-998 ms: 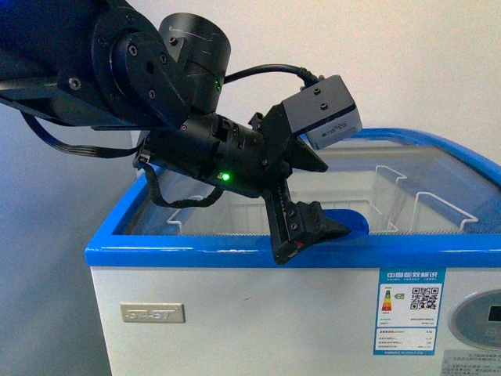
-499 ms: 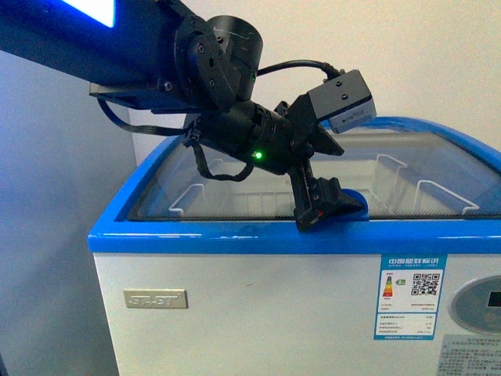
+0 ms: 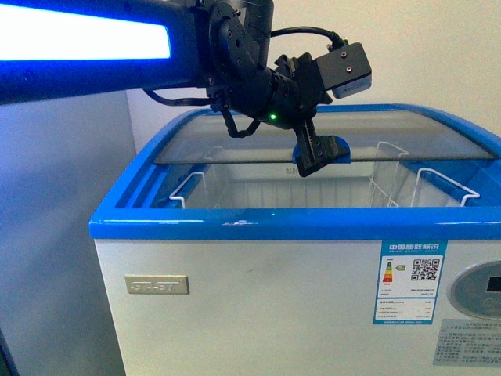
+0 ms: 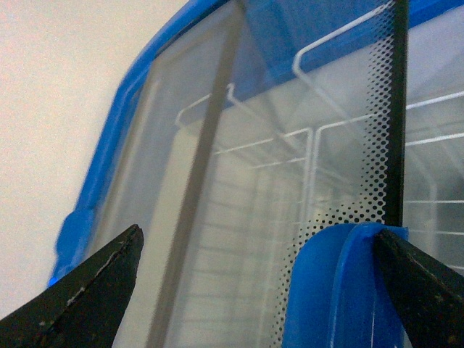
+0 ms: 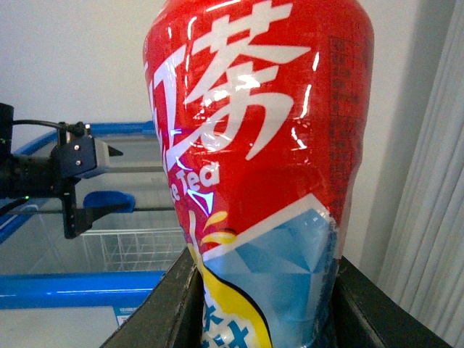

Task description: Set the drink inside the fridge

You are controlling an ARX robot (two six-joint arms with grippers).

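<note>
The left gripper (image 4: 257, 239), wide open, is straddling the blue plastic handle (image 4: 341, 290) on the sliding glass lid (image 3: 391, 133) of the white chest fridge (image 3: 258, 298). The right gripper (image 5: 264, 319) is clamping the red-labelled plastic drink bottle (image 5: 261, 145), well apart from the fridge.

Baskets (image 3: 407, 182) sit inside the fridge (image 3: 258, 223) (beneath lid (image 3: 235, 141)).

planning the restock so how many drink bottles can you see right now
1. The drink is held in the right gripper, apart from the fridge. None shows in the wire baskets, but some may hide under the glass lid.
</note>
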